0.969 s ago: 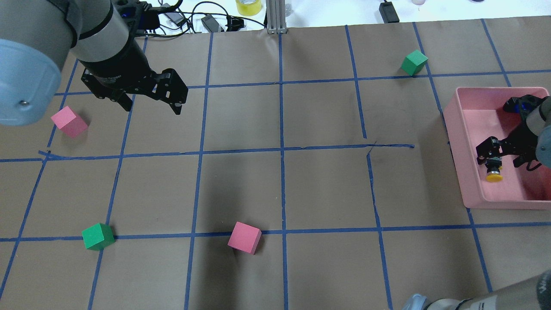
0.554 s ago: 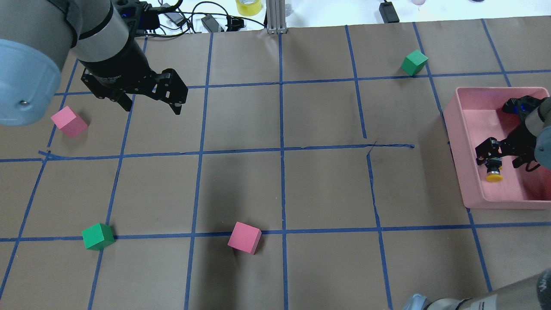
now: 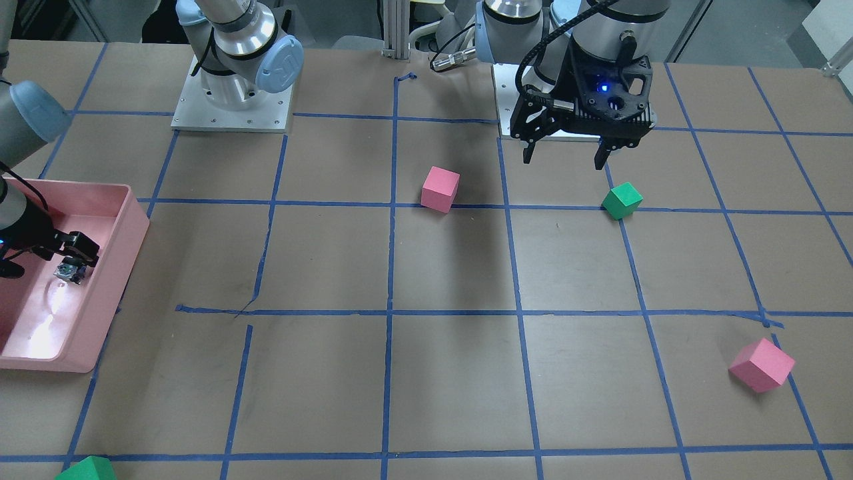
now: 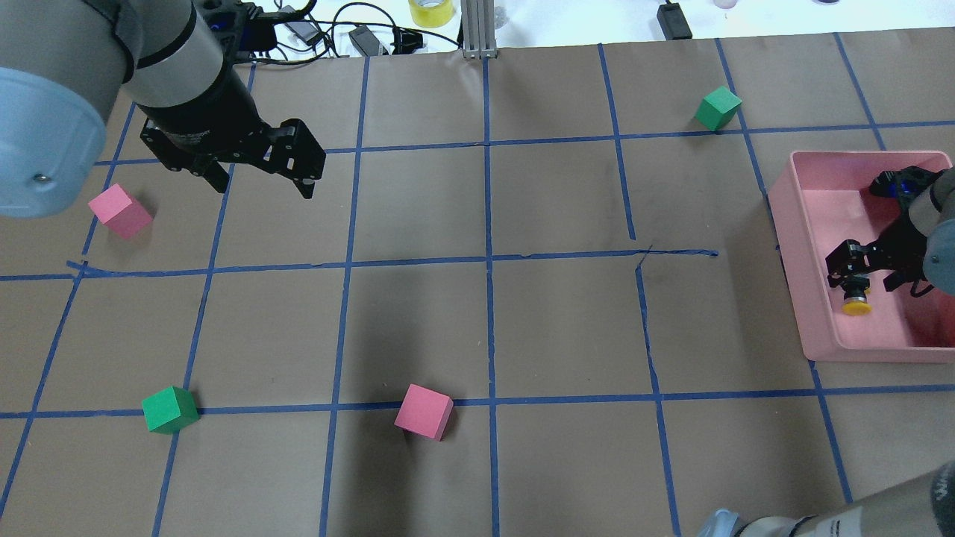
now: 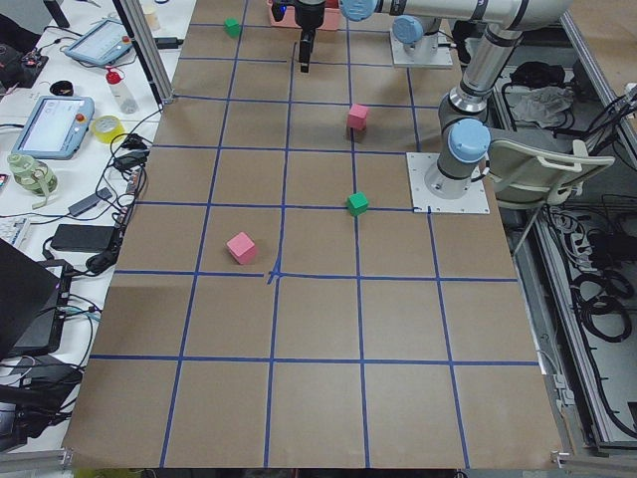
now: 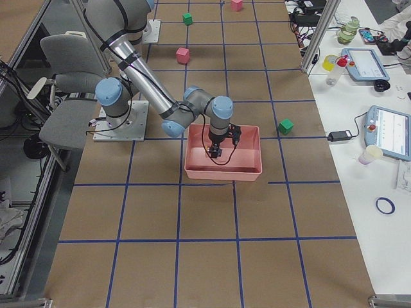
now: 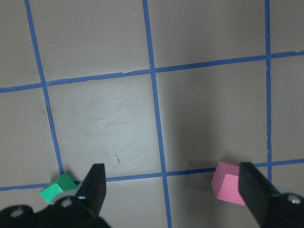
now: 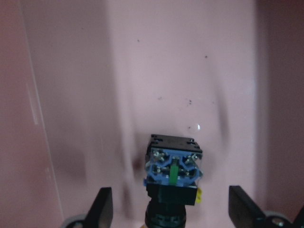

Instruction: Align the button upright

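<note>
The button [image 4: 856, 297] lies in the pink tray [image 4: 792, 246] at the right, its yellow cap toward the table's near edge and its black body behind it. In the right wrist view the button [image 8: 173, 173] shows its blue and whitish base block, with the tray floor beyond. My right gripper [image 4: 865, 280] is down in the tray, open, its fingers [image 8: 103, 209] on either side of the button's cap end, clear of it. My left gripper [image 4: 265, 190] is open and empty, held above the far left of the table.
A pink cube [image 4: 121, 211] lies left of my left gripper, another pink cube [image 4: 424, 412] at the near middle. A green cube [image 4: 170, 409] is at the near left, another green cube [image 4: 718, 108] at the far right. Cables lie along the far edge.
My right gripper has shifted very slightly over the button. The button and my left arm have not visibly moved.
</note>
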Tool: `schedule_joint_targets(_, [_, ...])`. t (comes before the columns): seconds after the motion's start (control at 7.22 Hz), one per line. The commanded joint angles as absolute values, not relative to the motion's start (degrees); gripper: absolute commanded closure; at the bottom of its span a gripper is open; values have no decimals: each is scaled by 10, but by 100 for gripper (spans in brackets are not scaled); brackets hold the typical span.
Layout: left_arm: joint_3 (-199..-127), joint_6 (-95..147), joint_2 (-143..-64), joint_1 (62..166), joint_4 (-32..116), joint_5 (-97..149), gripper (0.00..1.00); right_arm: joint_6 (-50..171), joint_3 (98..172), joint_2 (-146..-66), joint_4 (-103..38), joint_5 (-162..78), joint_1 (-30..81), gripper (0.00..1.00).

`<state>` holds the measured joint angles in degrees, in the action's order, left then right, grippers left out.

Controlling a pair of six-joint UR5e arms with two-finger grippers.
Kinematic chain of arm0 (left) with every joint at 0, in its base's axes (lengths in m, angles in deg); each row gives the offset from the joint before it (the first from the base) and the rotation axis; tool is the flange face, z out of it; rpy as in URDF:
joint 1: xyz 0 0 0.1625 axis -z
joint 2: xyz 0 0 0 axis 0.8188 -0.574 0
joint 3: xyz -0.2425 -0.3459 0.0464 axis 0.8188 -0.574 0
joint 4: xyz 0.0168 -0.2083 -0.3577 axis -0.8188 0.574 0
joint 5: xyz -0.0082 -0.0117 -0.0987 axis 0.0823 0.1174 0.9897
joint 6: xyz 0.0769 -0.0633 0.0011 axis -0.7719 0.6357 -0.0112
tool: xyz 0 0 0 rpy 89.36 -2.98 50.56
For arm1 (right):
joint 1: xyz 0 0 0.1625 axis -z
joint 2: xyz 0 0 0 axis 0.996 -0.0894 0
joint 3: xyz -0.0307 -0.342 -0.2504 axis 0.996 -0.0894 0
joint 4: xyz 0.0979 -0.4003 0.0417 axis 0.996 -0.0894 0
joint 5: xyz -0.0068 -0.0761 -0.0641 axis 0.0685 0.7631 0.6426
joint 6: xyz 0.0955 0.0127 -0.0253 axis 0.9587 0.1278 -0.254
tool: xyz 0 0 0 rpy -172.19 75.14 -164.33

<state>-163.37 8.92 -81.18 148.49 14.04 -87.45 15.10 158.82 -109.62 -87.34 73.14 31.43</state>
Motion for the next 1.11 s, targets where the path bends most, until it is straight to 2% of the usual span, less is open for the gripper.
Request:
schedule_joint_targets(0.0, [-1634,89,-812,1485,140,-874,0,150,1586,-1096,-872,734,314,56])
schedule_joint_targets(0.28, [-1634,89,-812,1485,140,-874,0,148,1581,-1097,-868,755,314,82])
schedule_joint_targets(0.42, [-1634,89,-812,1485,140,-874,0,148,1580,-1097,-868,756,314,87])
schedule_joint_targets(0.55, [-1634,89,-812,1485,140,-874,0,148,1578,-1098,-867,755,314,99])
schedule_joint_targets(0.97, [-1634,89,-812,1485,140,-874,0,148,1566,-1102,-860,755,313,100])
